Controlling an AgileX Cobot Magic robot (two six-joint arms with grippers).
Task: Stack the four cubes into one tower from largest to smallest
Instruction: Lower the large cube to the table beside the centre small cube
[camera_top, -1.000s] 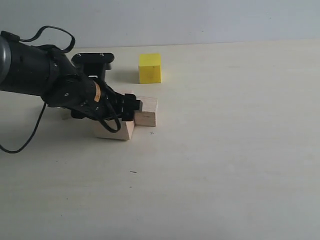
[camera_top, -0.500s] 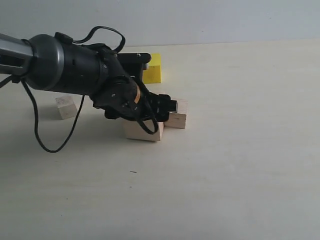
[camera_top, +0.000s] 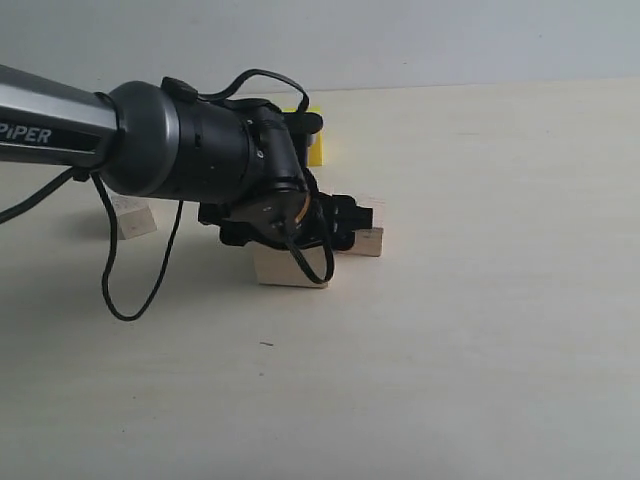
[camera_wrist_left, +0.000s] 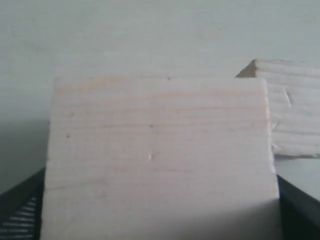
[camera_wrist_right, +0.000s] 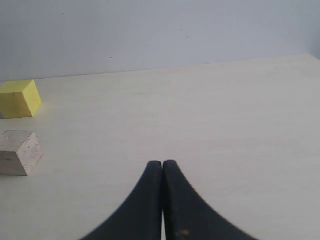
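My left gripper (camera_top: 318, 232) is shut on the large pale wood cube (camera_top: 285, 268), which rests on the table; in the left wrist view this cube (camera_wrist_left: 160, 160) fills the frame between the dark fingers (camera_wrist_left: 17, 212). The medium-small wood cube (camera_top: 368, 238) touches its far right corner and shows again in the left wrist view (camera_wrist_left: 295, 112). The arm hides most of the yellow cube (camera_top: 315, 140) behind it. The smallest wood cube (camera_top: 133, 218) sits apart at the left. My right gripper (camera_wrist_right: 163, 166) is shut and empty, out of the exterior view, facing the yellow cube (camera_wrist_right: 19, 98) and a wood cube (camera_wrist_right: 20, 151).
The pale table (camera_top: 480, 330) stretches bare to the right and front of the cubes. The left arm's black cable (camera_top: 115, 290) loops down over the table on the left. A grey wall (camera_top: 450, 40) backs the table.
The left arm has slid right with the large wood cube in its grip, pushing the medium-small cube along. The smallest cube came into sight at the left and the yellow cube became mostly covered.
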